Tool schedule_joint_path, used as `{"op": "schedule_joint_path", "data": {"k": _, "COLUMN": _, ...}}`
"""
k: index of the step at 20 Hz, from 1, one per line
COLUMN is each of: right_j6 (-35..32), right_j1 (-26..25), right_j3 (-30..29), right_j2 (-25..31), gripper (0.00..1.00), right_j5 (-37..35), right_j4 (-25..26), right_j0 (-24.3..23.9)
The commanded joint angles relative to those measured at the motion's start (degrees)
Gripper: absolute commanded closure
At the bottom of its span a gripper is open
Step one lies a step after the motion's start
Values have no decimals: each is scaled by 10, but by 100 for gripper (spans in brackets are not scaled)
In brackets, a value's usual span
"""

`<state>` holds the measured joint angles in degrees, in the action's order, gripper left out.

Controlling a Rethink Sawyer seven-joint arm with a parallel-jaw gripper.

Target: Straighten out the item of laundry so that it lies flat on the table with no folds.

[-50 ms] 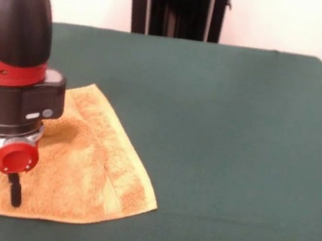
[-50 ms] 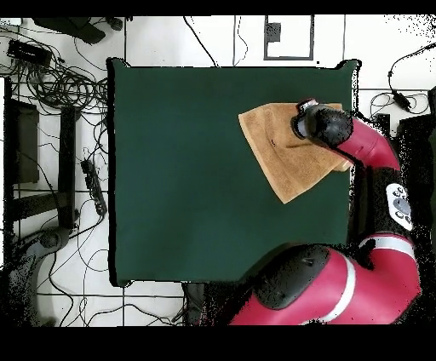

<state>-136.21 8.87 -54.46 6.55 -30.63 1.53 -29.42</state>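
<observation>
Front view: gripper hangs low over the towel, one dark finger visible pointing down at the cloth; can't tell whether it's spread or closed, or whether it actually touches the terry. Towel sits at the left edge of this view and runs out of frame there, near corner pointing toward the table's middle. It reads mostly flat, with a faint crease line running to the near edge and a woven band along the right side; the part under the arm is hidden, so a fold there can't be ruled out. Overhead view puts the towel rotated diamond-wise near one table corner, close to two edges, the wrist over its robot-side portion. Judgement: the tool is low probably to press or drag cloth outward. Room: wide bare felt toward the table centre, so spreading that way is safe; little margin toward the adjacent edges, where a pull risks cloth going over the side.
</observation>
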Motion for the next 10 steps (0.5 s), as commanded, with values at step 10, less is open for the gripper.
{"op": "schedule_joint_path", "data": {"k": 10, "right_j6": 398, "right_j1": -121, "right_j3": -1, "right_j2": 372, "gripper": 0, "right_j5": -52, "right_j4": 19, "right_j0": -75}}
